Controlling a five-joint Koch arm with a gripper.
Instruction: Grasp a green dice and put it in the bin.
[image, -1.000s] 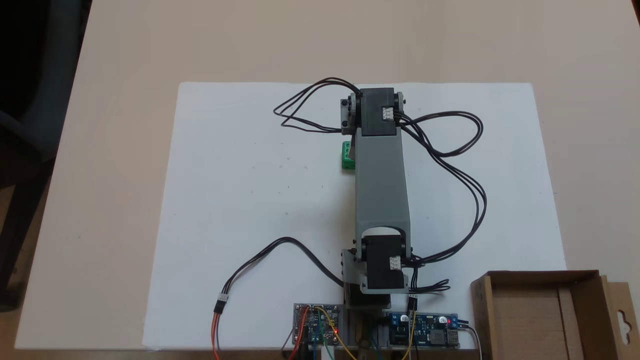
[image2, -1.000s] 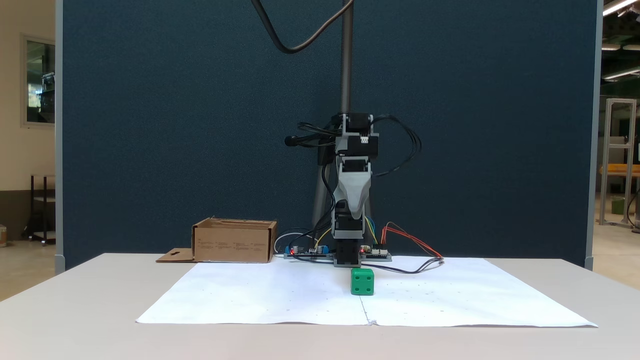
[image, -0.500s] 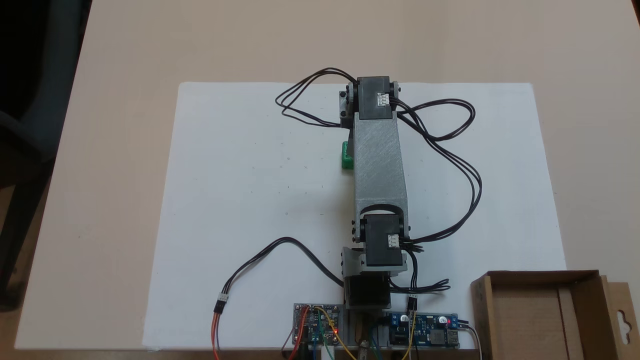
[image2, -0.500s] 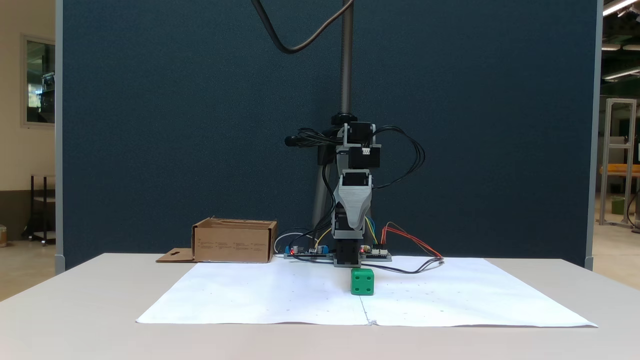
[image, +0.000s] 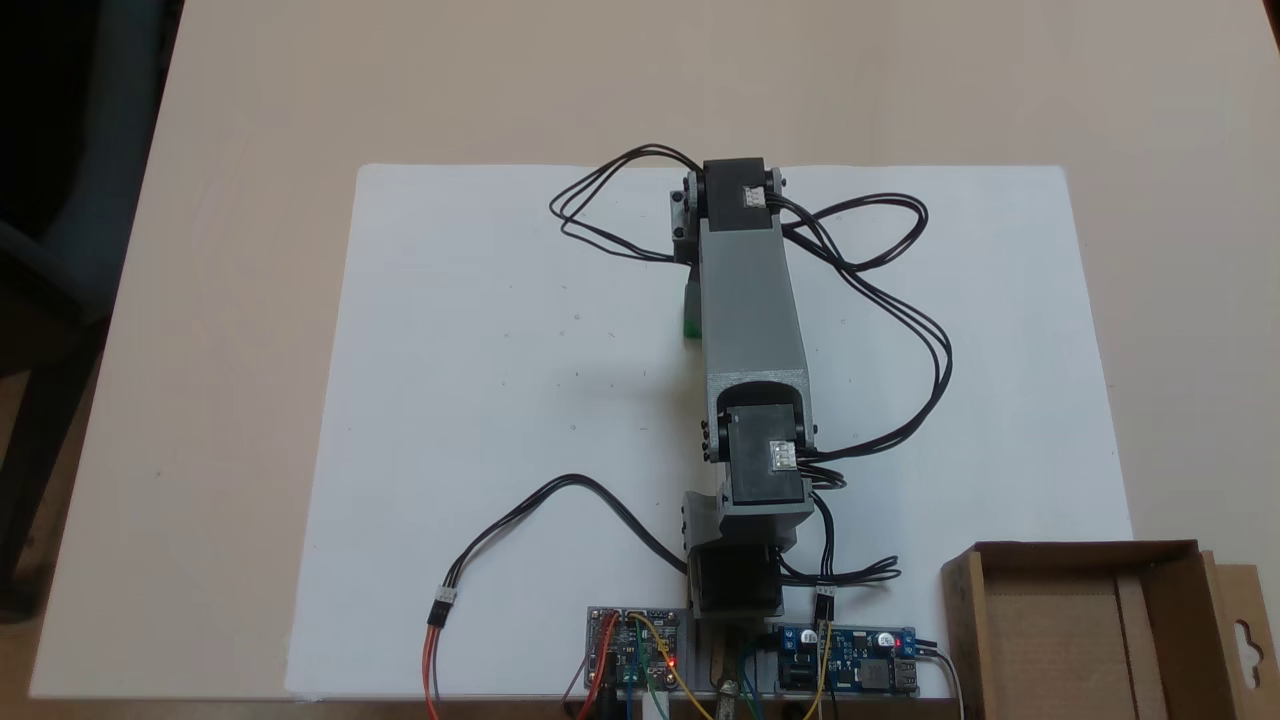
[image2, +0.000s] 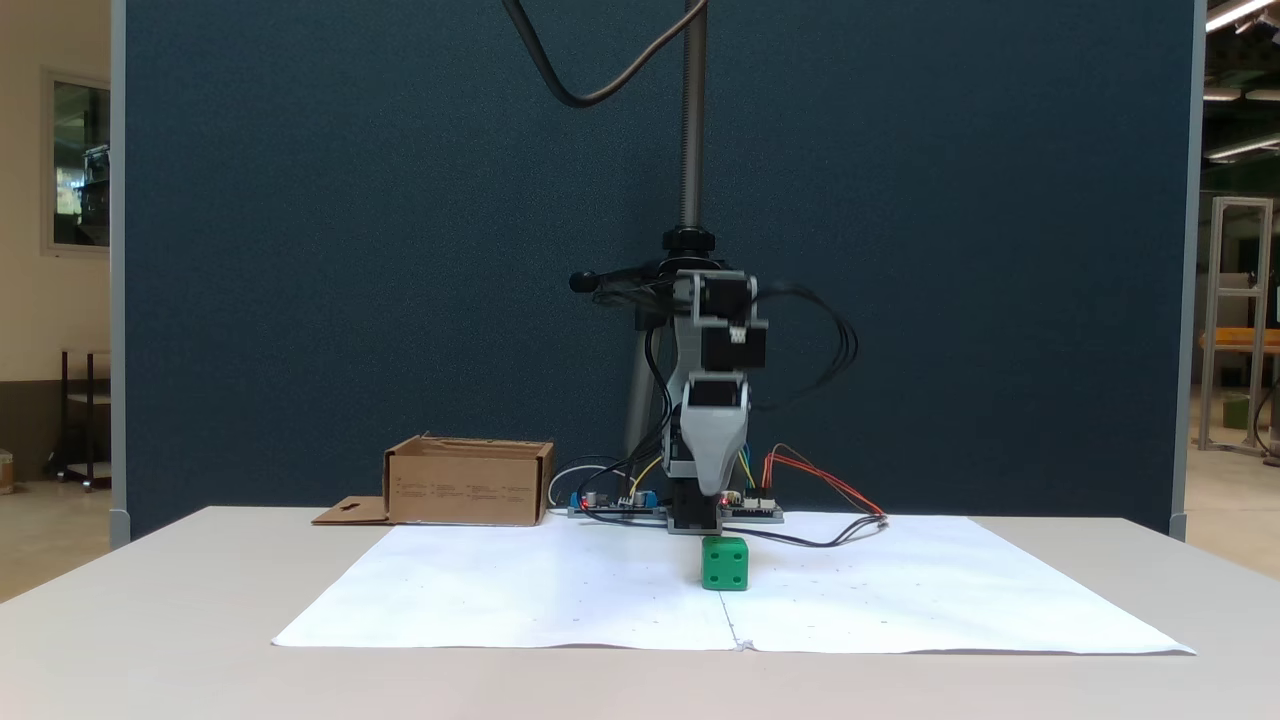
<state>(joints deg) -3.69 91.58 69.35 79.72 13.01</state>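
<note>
White paper (image2: 560, 590) is spread over the surface (image2: 150, 620). On it the green dice (image2: 724, 562) is seen, well apart from the bin (image2: 468, 483). Above the dice the tool (image2: 712, 485) is held; its state cannot be told.

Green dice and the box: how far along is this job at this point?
Nothing is finished. The green dice sits on the white paper, ungrasped. In hand: the claw hangs above and behind the dice; from above, the arm covers most of it, so I cannot tell whether the claw is open. Left to do: lower, grip, carry and drop it into the cardboard box, which shows nothing inside from above.
</note>
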